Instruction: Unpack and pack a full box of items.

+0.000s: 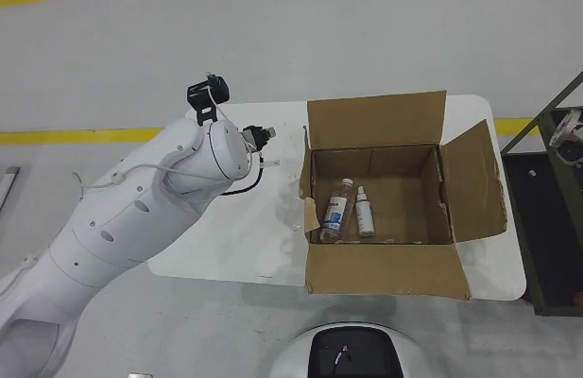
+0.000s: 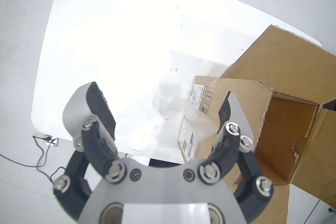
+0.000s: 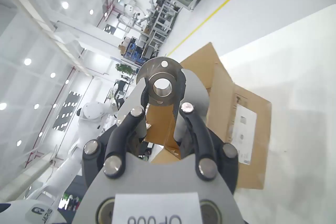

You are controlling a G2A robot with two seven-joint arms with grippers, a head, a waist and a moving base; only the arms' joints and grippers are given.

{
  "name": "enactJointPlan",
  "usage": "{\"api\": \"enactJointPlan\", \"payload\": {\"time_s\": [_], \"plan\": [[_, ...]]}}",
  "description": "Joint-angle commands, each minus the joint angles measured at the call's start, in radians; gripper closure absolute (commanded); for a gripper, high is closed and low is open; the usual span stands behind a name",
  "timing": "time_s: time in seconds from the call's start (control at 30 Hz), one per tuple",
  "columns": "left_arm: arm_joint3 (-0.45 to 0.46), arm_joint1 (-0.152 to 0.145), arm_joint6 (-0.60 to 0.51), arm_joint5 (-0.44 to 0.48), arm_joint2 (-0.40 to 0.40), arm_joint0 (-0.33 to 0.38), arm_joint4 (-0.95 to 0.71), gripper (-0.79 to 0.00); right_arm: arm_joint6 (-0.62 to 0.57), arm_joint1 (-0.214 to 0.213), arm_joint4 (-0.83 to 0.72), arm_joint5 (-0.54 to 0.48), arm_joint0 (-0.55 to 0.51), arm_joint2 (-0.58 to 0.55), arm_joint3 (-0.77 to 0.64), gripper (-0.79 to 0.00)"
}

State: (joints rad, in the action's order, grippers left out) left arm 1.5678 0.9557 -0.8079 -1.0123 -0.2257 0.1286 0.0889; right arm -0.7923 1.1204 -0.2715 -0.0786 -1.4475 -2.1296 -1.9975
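Near the cardboard box (image 1: 385, 272) at the right end of the worktop (image 1: 258, 255), the right claw (image 3: 162, 90) pinches a metal flange ring (image 3: 160, 69) by its thick middle, likely heavy, hard and slippery; the left claw (image 2: 160, 93) is wide.

The table (image 1: 244, 246) sits mid-frame in the top view, and the box (image 1: 385, 269) stands on its right half. Inside, at the lower left of the box floor, the larger bottle (image 1: 337, 210) lies just left of the smaller bottle (image 1: 365, 212). The left arm (image 1: 168, 198) enters from the lower left, its wrist above the table just left of the box. In the right wrist view the ring (image 3: 155, 68) sits between the right gripper's (image 3: 161, 86) fingers, in front of the box.
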Motion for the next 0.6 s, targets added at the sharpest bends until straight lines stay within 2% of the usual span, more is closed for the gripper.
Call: {"api": "enactJointPlan", "payload": {"time_s": [0.0,0.13,0.33,0.57], "plan": [[0.0,0.0,0.0,0.0,0.0,0.0,0.0,-0.785,-0.011,-0.004,0.017,0.018,0.02,0.044,-0.031,0.0],[0.0,0.0,0.0,0.0,0.0,0.0,0.0,-0.785,-0.03,-0.014,0.158,0.116,0.067,0.184,-0.104,0.0],[0.0,0.0,0.0,0.0,0.0,0.0,0.0,-0.785,-0.024,-0.023,0.406,0.322,0.171,0.449,-0.181,0.0],[0.0,0.0,0.0,0.0,0.0,0.0,0.0,-0.785,0.025,-0.021,0.733,0.505,0.269,0.725,-0.162,0.0]]}}
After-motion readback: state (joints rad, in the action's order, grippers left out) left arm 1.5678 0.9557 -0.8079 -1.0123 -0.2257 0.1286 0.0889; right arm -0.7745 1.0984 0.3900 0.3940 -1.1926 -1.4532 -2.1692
